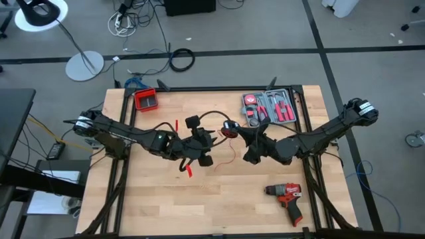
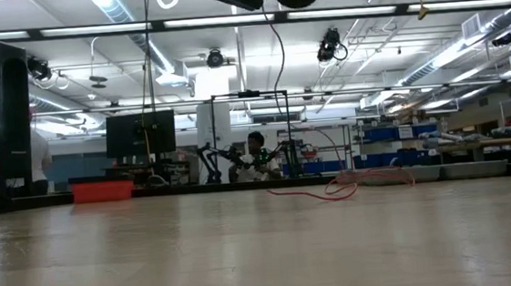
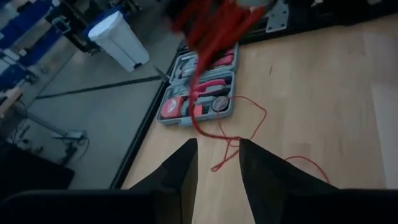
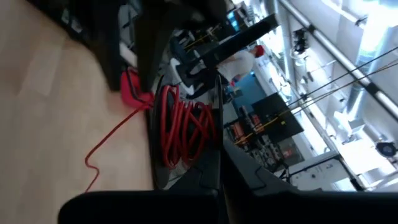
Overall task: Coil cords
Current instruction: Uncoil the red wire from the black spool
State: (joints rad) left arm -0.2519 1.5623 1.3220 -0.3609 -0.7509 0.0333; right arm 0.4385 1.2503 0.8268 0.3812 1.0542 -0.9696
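Note:
The cord is a thin red wire. A small red coil [image 1: 230, 129] is up at table centre, and in the right wrist view [image 4: 183, 124] it sits on a black spool, with my right gripper [image 1: 234, 131] shut on the spool's edge. A black wire [image 1: 207, 116] arcs between the arms. A loose red strand [image 1: 227, 161] lies on the table. My left gripper [image 1: 211, 141] is just left of the coil, above the table. Its fingers are apart in its wrist view [image 3: 217, 163], above the red strand [image 3: 252, 121]. My right gripper pinches the thin edge of the red coil's black spool between its two fingers. The coil is lifted clear of the table. One red strand [image 4: 109, 146] trails down from it onto the wood.
A grey tool case [image 1: 269, 107] lies at the far right of the table. A red bin [image 1: 145, 99] is at the far left corner. A red drill [image 1: 287, 197] lies near the right front. A thick black cable ring [image 1: 181, 60] lies on the floor beyond the table.

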